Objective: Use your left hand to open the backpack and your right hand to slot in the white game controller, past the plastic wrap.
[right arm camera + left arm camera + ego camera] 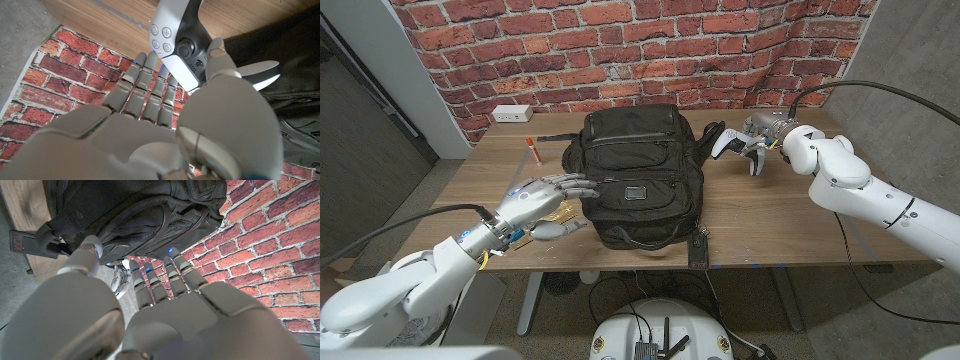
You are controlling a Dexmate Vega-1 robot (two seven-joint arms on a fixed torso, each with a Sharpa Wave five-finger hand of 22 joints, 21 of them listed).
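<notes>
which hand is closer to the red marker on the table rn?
Left. The left hand is at the backpack's left side, with the red marker just beyond it on the bare wood. The right hand holds the white game controller across the backpack.

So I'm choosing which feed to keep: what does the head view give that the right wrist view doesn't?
Head view alone: the left hand at the backpack's side, a white power strip, a red marker. Right wrist view alone: the buttons and thumbstick on the white game controller. Both: the right hand holding that controller beside the backpack, on the wooden table.
</notes>
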